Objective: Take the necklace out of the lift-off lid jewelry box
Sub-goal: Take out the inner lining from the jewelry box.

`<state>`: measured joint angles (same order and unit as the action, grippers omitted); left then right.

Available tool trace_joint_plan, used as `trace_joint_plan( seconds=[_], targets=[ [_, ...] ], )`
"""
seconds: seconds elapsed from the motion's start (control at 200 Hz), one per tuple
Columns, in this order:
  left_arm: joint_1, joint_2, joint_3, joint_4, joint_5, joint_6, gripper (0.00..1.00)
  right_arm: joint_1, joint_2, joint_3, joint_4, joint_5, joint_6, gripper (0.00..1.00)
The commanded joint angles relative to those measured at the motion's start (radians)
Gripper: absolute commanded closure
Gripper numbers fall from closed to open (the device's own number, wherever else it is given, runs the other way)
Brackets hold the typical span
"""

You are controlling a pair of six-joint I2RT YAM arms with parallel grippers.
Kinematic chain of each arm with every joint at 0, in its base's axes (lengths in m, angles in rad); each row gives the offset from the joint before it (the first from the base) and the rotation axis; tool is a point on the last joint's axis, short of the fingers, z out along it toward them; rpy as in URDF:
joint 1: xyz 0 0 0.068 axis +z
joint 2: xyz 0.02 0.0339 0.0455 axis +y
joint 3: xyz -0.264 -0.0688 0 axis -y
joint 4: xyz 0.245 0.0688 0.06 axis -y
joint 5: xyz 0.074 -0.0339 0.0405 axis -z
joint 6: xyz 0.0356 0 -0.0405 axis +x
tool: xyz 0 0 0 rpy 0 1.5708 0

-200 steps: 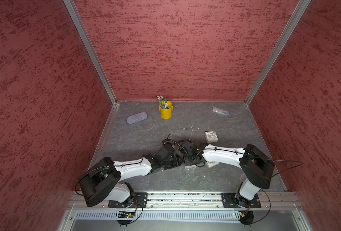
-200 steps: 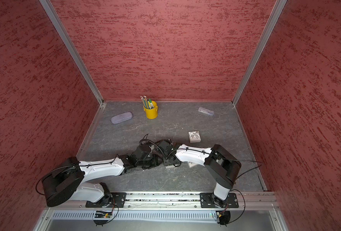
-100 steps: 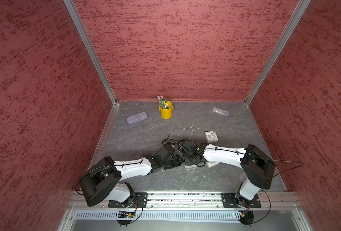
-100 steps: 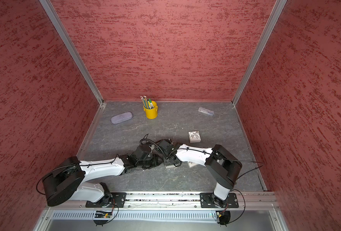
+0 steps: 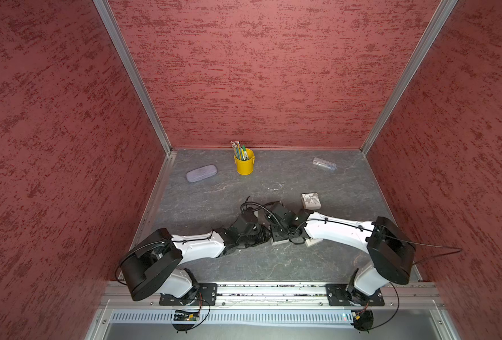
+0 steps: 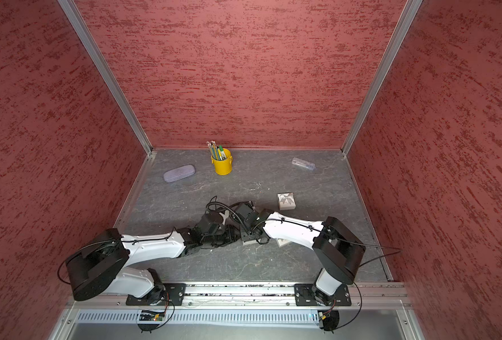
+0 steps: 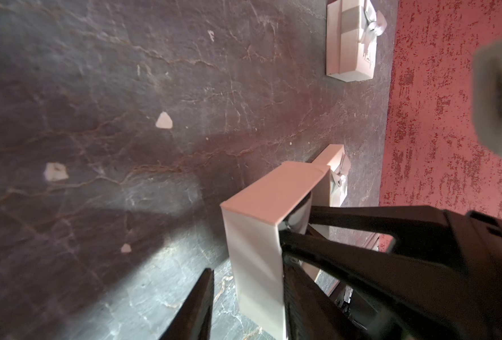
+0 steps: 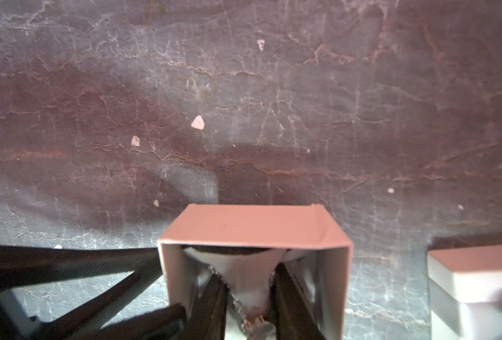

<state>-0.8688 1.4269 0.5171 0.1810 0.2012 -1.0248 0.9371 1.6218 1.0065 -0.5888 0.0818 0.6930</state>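
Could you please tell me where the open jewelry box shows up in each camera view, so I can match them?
In a top view: open jewelry box, a pale sliver where the two arms meet.
In a top view: the same sliver.
Left wrist: lower middle of the frame, side wall showing.
Right wrist: bottom middle of the frame, opening showing.
Shared landmark: the lid lying close beside it.

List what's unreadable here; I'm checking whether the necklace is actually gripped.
Top views: open box mostly covered by left arm and right arm.
Right wrist: necklace lower end blurred near the frame edge; right end effector straddles it, grip unclear.
Left wrist: box interior hidden by its own wall; pale blur unidentifiable.
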Motion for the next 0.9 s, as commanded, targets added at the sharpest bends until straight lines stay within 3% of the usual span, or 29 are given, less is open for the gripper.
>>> trace_joint_plan(
  seconds=[0.0,0.496,0.892],
  targets=[
    [0.002,0.019,-0.004,0.011,0.002,-0.007,0.6,0.003,-0.056,-0.002,0.023,0.01,0.025,0.72],
    [0.03,0.001,-0.014,-0.004,0.004,0.003,0.6,-0.034,-0.161,-0.076,0.13,-0.042,0.074,0.73],
    [0.043,-0.104,-0.002,-0.069,-0.016,0.057,0.56,-0.048,-0.187,-0.126,0.191,-0.076,0.08,0.73]
  ],
)
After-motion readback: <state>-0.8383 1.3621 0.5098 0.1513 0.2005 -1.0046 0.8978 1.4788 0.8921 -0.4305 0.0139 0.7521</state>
